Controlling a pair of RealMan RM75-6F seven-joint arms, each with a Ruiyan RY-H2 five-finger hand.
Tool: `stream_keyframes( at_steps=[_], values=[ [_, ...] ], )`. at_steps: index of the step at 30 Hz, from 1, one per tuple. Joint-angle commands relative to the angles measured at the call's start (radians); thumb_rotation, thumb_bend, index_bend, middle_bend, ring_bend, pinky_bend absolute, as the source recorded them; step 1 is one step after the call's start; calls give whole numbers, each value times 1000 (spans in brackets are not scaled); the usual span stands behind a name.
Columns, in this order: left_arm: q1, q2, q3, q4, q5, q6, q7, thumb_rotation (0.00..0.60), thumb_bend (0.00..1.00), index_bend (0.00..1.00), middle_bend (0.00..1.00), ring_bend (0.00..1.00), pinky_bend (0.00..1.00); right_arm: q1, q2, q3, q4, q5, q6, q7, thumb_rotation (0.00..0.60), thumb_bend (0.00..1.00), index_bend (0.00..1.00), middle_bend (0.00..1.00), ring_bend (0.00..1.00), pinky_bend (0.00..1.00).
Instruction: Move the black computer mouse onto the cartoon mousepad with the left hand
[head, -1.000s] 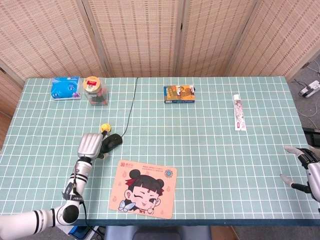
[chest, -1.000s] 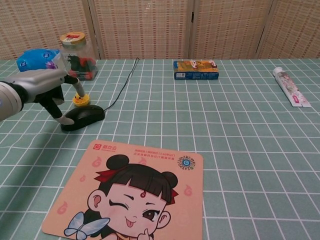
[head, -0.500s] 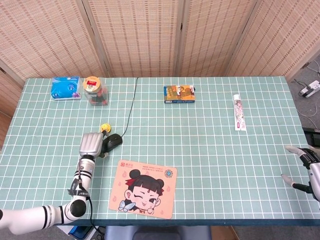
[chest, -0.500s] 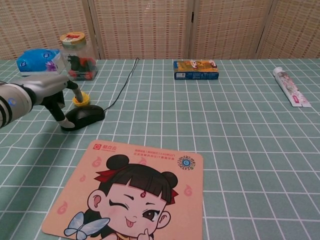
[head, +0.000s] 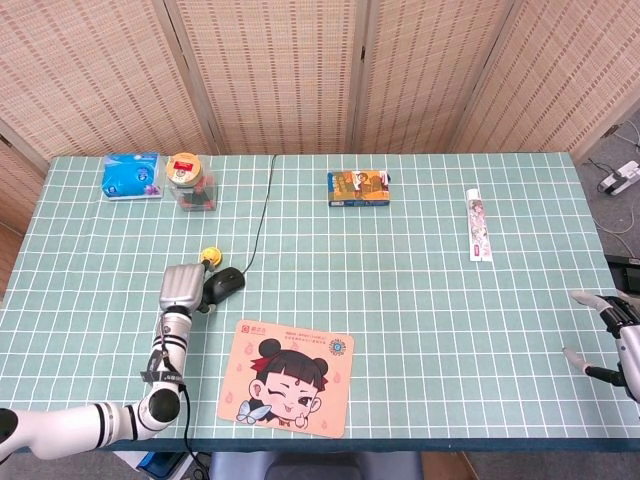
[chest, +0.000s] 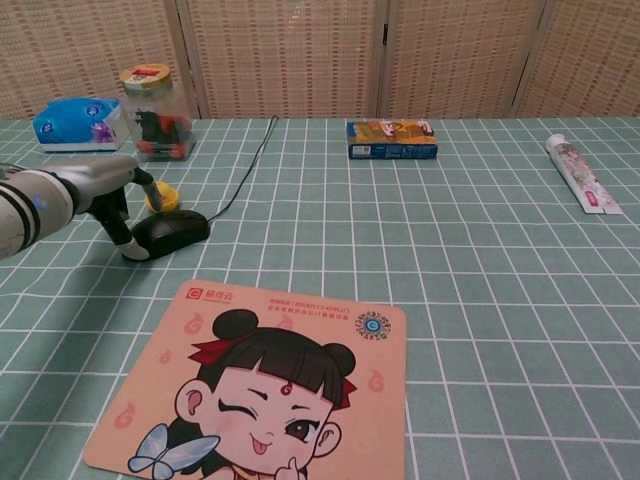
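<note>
Since the earlier frames the left hand (head: 183, 288) has lowered and drawn back a little toward the robot, and its forearm now lies flatter over the bench (head: 420, 300), while the black computer mouse (head: 225, 283) has stayed at the same place. The mouse lies on the green checked cloth just beyond the far left corner of the cartoon mousepad (head: 288, 378), apart from it, with its cable (head: 259, 212) running away toward the far edge of the bench. In the chest view the left hand (chest: 95, 185) is at the left side of the mouse (chest: 172, 231); one dark finger (chest: 122, 232) reaches down and touches the bench right at the mouse's left end, and another lies over the small yellow object (chest: 163, 199) behind the mouse. The fingers stand around the mouse, but I cannot tell if they really grip it. The right hand (head: 612, 335) shows at the right edge of the head view, with fingers spread and nothing in it. At the far side stand a blue tissue pack (head: 131, 175), a jar with a yellow lid (head: 189, 181), a colourful box (head: 358, 187) and a tube (head: 478, 224).
</note>
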Motion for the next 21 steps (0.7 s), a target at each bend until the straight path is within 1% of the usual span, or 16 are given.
stream_keyframes(
  at_steps=[1, 4, 6, 11, 15, 21],
  values=[
    [-1, -6, 0, 5, 1, 8, -8, 600, 0, 414, 1000, 1000, 1000, 0, 0, 0, 0, 0, -1, 0, 600, 144, 235, 303, 229, 444],
    [-5, -10, 2, 9, -5, 14, -5, 600, 0, 467, 1000, 1000, 1000, 0, 0, -1, 0, -1, -1, 0, 600, 144, 235, 303, 229, 444],
    [-9, -13, 3, 12, -11, 20, 0, 600, 0, 484, 1000, 1000, 1000, 0, 0, -1, 0, -1, -1, 0, 600, 144, 235, 303, 228, 444],
    [-19, -20, 3, 22, -29, 28, 18, 600, 0, 488, 1000, 1000, 1000, 0, 0, 0, 1, 0, 0, 2, 600, 144, 235, 303, 229, 444],
    [-22, -21, 2, 22, -33, 30, 18, 600, 0, 526, 1000, 1000, 1000, 0, 1, 1, 3, 3, -2, 6, 600, 144, 235, 303, 229, 444],
    [-13, -3, 2, -23, -20, 36, -5, 600, 0, 575, 1000, 1000, 1000, 1, 2, 2, 4, 5, -4, 11, 600, 144, 235, 303, 229, 444]
  ],
)
